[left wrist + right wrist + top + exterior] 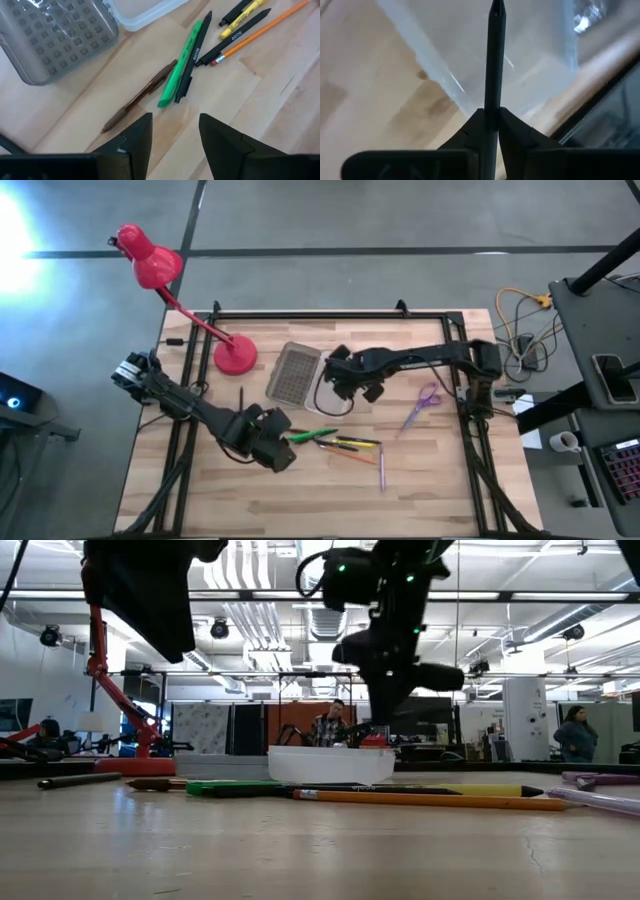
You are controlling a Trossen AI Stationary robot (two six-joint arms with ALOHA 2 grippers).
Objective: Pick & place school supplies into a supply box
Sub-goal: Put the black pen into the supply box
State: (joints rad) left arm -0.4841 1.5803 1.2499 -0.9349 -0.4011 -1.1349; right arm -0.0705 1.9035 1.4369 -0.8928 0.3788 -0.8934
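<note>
- High view: right gripper (345, 380) is hovering over the whitish-clear half of the supply box (315, 383), whose grey ribbed half (291, 372) is lying open beside it near the red desk lamp (160, 275). Left gripper (290, 442) is sitting just beside the green marker (312, 436), at the end of the loose pens; purple-handled scissors (424, 404) are lying well apart, toward the right arm's side of the wooden table (430, 480).
- Low view: orange pencil (430, 799) and green marker are lying in front of the box – people are showing in the room behind.
- Left wrist view: left fingers (137, 137) are standing apart, nothing between them; brown pen (142, 95) and green marker lying just ahead, touching each other.
- Right wrist view: right fingers (470, 131) are clamping a dark pen (494, 60) – its tip pointing over the clear box half.
</note>
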